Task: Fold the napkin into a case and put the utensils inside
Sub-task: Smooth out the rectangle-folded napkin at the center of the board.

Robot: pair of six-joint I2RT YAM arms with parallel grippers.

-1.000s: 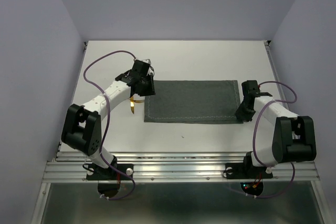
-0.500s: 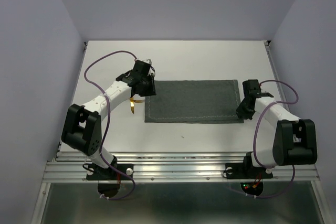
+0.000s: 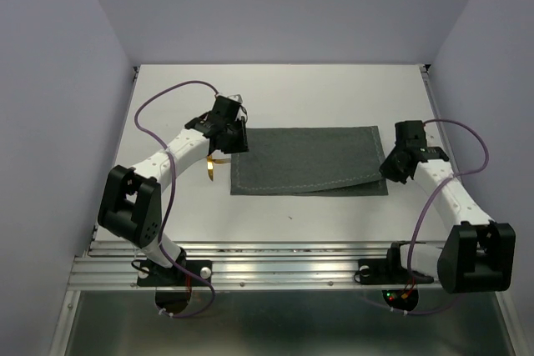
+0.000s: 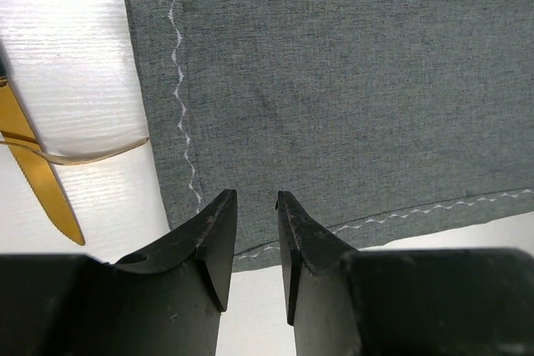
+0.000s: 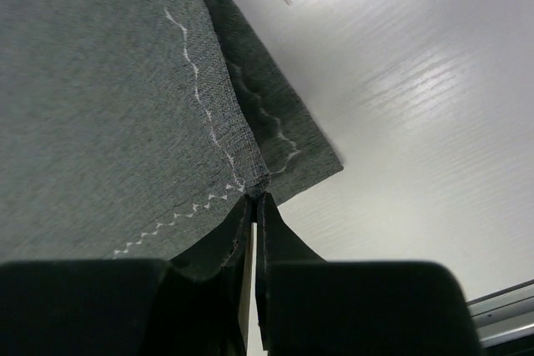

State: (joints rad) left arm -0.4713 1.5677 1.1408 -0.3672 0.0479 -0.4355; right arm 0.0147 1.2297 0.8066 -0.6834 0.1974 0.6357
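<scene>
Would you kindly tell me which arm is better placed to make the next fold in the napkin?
Right, I'd say. The right gripper is shut on the napkin's near right corner, with that top layer raised off the one beneath. The left gripper is open over the left end, gripping nothing.

Utensils point(image 3: 212, 167) on table point(image 3: 334, 93), just left of napkin point(image 3: 304, 160).

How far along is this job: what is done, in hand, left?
Done: the napkin lies folded in two layers. In hand: the right gripper pinches the top layer's near corner, raised; the left gripper, slightly open, sits over its left end. Left: more folding, then loading the utensils, lying on the table beside it.
</scene>
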